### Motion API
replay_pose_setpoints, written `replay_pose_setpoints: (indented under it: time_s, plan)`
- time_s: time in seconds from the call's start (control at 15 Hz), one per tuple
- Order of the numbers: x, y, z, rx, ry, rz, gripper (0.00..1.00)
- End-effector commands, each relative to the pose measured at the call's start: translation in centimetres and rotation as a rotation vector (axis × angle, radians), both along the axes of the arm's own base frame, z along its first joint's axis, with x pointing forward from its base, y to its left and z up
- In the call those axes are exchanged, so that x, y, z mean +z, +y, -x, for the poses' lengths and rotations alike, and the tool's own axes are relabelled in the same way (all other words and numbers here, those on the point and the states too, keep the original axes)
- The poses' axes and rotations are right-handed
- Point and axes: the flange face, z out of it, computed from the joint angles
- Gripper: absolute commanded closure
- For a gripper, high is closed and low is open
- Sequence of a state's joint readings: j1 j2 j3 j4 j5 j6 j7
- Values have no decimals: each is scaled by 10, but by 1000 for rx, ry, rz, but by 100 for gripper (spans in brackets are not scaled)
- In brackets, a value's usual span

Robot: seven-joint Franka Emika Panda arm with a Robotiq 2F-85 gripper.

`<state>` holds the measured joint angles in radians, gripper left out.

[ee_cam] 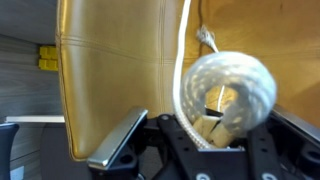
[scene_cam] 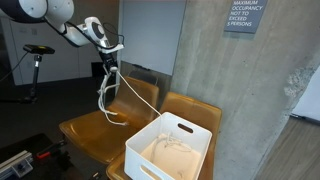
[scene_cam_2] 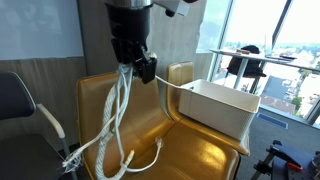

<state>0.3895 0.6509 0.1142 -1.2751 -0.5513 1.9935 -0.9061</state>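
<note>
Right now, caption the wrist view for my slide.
Coiled white rope clamped in the jaws above a tan leather chair.

Rope (ee_cam: 232, 90) coil blurred, covers one side of my gripper (ee_cam: 185, 125); strand runs off top edge; black gripper fingers below.

Two tan leather chairs with stitched seams (scene_cam: 88, 130) stand side by side against a grey concrete wall (scene_cam: 250, 85). A white rectangular plastic bin with slot handles (scene_cam: 197, 133) sits on one seat. A dark sign with white lettering (scene_cam: 245, 15) hangs high on the wall. In an exterior view, a grey office chair (scene_cam_2: 15, 100) stands near the seats, with large windows (scene_cam_2: 275, 30) behind. The wrist view shows a small yellow object (ee_cam: 47, 60) beyond the leather's edge.
</note>
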Motion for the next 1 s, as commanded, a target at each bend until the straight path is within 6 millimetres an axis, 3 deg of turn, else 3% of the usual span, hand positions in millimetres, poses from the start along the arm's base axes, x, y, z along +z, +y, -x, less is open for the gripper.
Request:
replay_pose_setpoints:
  time_s: [0.0,0.2,0.33,0.53,0.73,0.93]
  plan:
    - [-24,43,-5,-2,21,-21,100]
    - [-44,90,2,37,33,-51,100]
    - [-57,130,16,89,40,-55,100]
    - [-70,173,35,138,48,-53,100]
    - [-71,191,43,149,51,-51,100]
    - [-71,181,37,126,54,-47,100]
